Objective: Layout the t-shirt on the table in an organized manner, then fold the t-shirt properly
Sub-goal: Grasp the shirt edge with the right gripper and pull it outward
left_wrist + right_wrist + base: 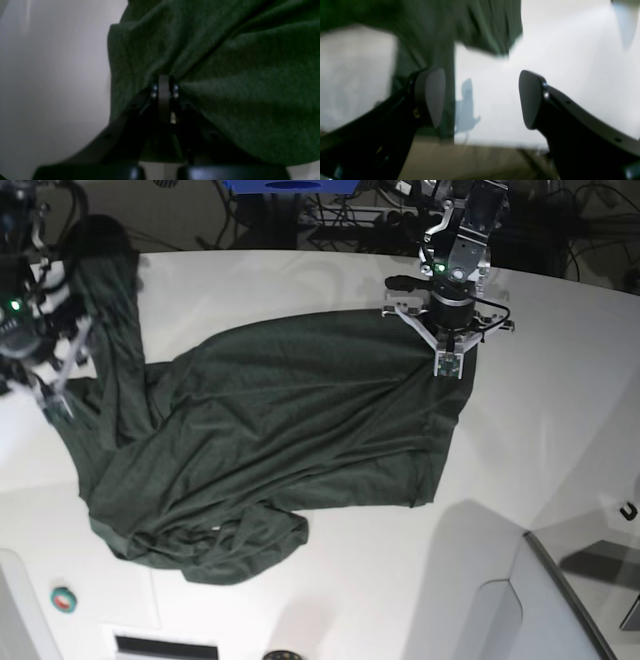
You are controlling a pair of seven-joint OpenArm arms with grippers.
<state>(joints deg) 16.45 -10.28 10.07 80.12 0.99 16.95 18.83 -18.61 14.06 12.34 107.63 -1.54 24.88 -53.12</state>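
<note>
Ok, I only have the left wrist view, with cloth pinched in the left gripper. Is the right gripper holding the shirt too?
Observer: No. The right gripper is open, with nothing between its fingers.
Operator: Where is it?
Observer: At the opposite end of the shirt from the left gripper, beside a bunched strip of cloth.
Operator: Is the shirt flat?
Observer: No. It is creased all over, and rumpled into folds at the base view's lower left on the table.
</note>
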